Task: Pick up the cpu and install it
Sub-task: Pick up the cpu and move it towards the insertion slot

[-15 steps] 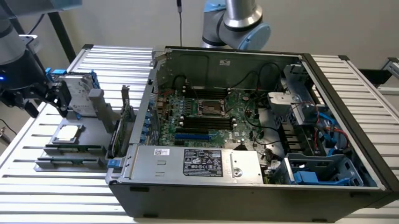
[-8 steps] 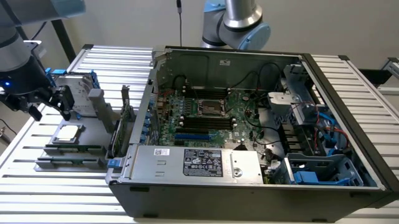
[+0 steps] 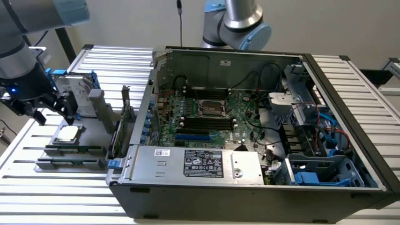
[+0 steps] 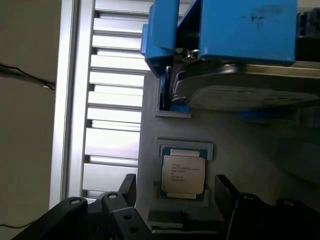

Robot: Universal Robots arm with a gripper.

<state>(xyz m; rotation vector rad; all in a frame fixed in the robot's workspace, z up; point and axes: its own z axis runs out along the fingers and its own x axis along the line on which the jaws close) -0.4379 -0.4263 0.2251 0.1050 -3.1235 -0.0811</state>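
STAGE: pick not yet made, I judge | GRIPPER [image 3: 53,117]: my fingers are spread wide, holding nothing, one on each side above the cpu [image 4: 183,174], not touching | CPU: flat in its grey fixture [image 3: 87,137], outside the computer case [image 3: 250,187], to the exterior view's left | UNDONE: lift, install in socket [image 3: 211,108] inside case

The cpu [image 3: 69,133] [image 4: 183,173] lies flat in a recess of the fixture [image 3: 91,129] [image 4: 240,150], which sits on the slatted table [image 3: 62,187] to the exterior view's left of the open computer case [image 3: 250,199], and the hard drive [image 3: 72,89] [image 4: 250,92] stands on edge just behind it. The gripper [image 3: 52,113] [image 4: 176,192] hangs above the cpu, jaws spread to either side and clear of it. Inside the case, the motherboard [image 3: 244,105] lies on the floor with its socket [image 3: 209,108] near the middle, behind the power supply [image 3: 194,164] at the near wall.
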